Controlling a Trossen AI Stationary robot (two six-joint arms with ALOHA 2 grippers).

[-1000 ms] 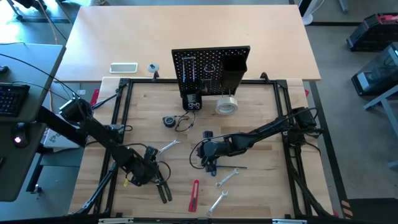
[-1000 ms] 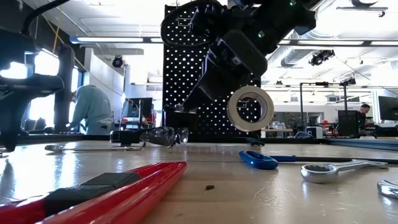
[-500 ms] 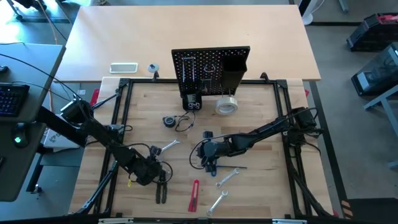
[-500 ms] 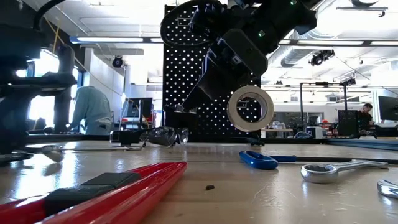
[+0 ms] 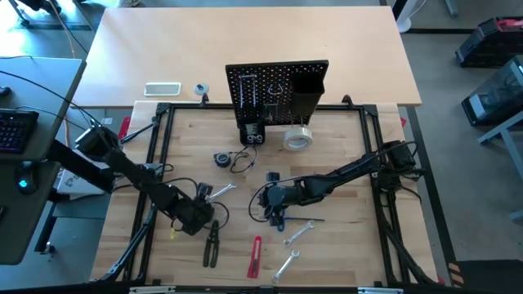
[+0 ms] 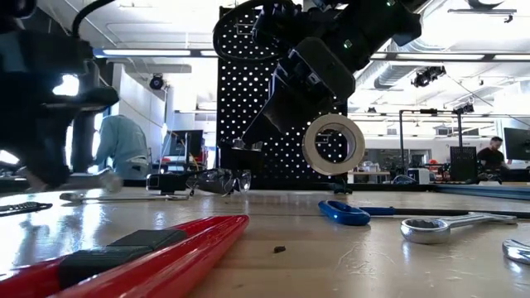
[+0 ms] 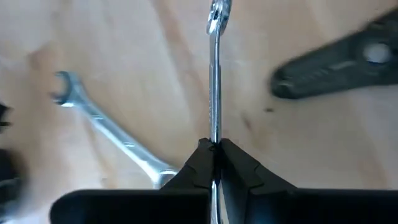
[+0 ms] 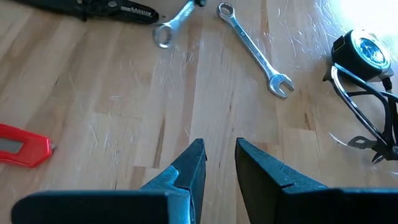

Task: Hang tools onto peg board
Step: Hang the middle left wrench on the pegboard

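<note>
My left gripper [image 5: 202, 214] is at the near left of the table, shut on a thin silver wrench [image 7: 214, 74] that shows edge-on in the left wrist view. A second silver wrench [image 7: 106, 127] lies flat beside it, and black-handled pliers [image 5: 211, 245] lie just nearer. My right gripper [image 8: 217, 155] hovers open over bare wood at mid-table, holding nothing. The black peg board [image 5: 278, 88] stands upright at the far edge, with the pale tape roll [image 5: 298, 137] hanging from it. My left gripper pinches the wrench's shaft [image 7: 214, 140] between its two fingers, which press on its flat faces. The fingers slant down from the table's left and lie along the shaft. The wrench stands on edge, its free end [image 7: 219, 14] pointing away; I cannot tell whether that end clears the table.
A red-handled cutter [image 5: 256, 256] and two more wrenches [image 5: 298, 233] lie near the front edge. A blue-handled tool [image 6: 344, 213] lies behind them. A black tape measure [image 5: 221, 158] and safety glasses [image 8: 364, 118] sit at mid-table. A black frame [image 5: 157, 163] rims the wooden top.
My left gripper has moved from above the pliers toward the table's far edge, rising a little. It is blurred in the low view, where it has shifted toward the right. My right arm has kept still.
</note>
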